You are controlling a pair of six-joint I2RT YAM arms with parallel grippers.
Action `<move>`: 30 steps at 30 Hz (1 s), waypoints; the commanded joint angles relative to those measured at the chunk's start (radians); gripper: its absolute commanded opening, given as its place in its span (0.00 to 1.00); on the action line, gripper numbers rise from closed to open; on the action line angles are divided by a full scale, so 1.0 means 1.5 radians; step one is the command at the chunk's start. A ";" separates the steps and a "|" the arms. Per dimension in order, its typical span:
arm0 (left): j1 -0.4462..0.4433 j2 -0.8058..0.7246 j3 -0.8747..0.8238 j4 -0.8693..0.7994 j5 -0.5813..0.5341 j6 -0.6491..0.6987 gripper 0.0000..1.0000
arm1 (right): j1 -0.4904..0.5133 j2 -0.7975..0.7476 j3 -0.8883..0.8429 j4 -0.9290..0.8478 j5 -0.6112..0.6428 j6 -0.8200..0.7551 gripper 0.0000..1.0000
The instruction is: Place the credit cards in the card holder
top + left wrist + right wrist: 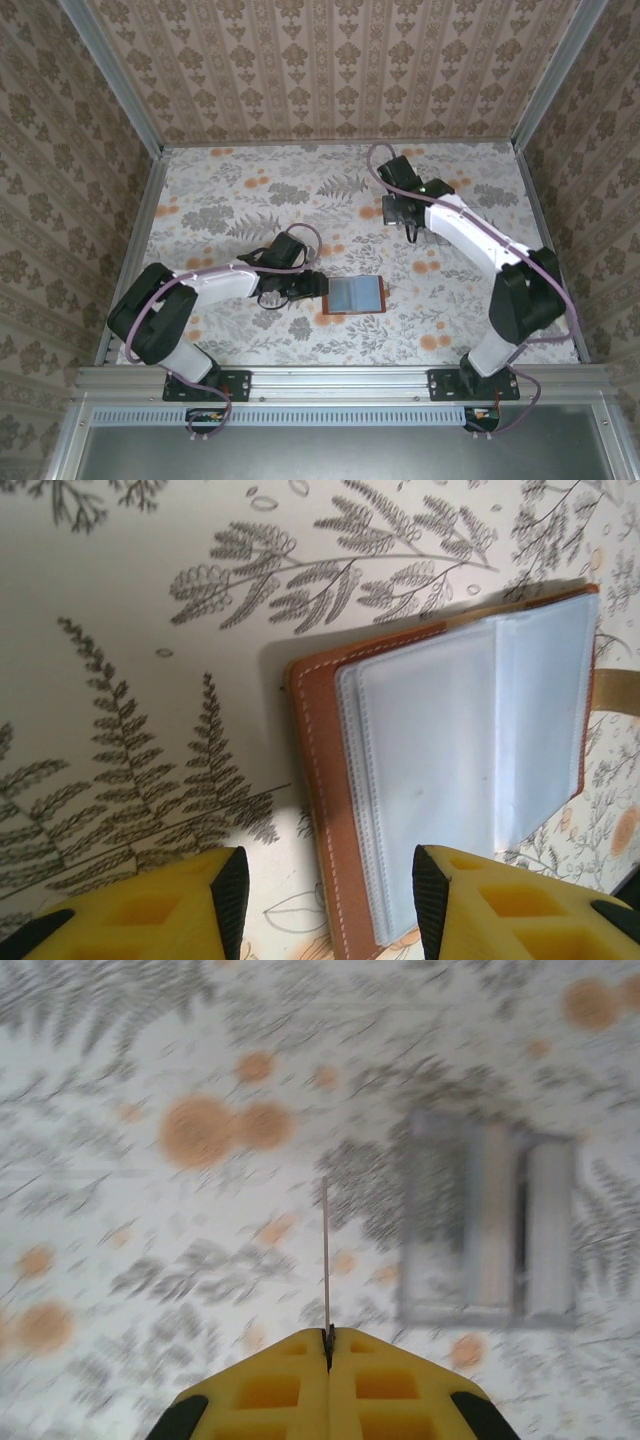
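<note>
Left pincer [330,880]: jaws part-open and empty, poised low over the table [250,190] at the stitched edge of the card holder [318,780]. The holder lies open near the table's centre, clear sleeves up. Right pincer [328,1335]: well apart, toward the far side, near a blurred clear tray [490,1230]. Its jaws are closed on a thin sheet seen edge-on, apparently a credit card [325,1250].
</note>
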 commanded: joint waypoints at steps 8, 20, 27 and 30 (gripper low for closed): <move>-0.001 -0.001 0.007 -0.031 0.012 0.024 0.50 | 0.001 -0.186 -0.331 0.230 -0.507 0.047 0.00; -0.009 0.007 -0.002 -0.015 0.029 0.024 0.50 | -0.016 -0.166 -0.478 0.364 -0.685 0.065 0.00; -0.012 0.023 -0.020 0.036 0.033 -0.010 0.43 | -0.035 -0.075 -0.463 0.362 -0.658 0.046 0.00; -0.010 0.033 -0.009 0.025 0.032 -0.009 0.39 | -0.050 -0.073 -0.465 0.373 -0.687 0.054 0.00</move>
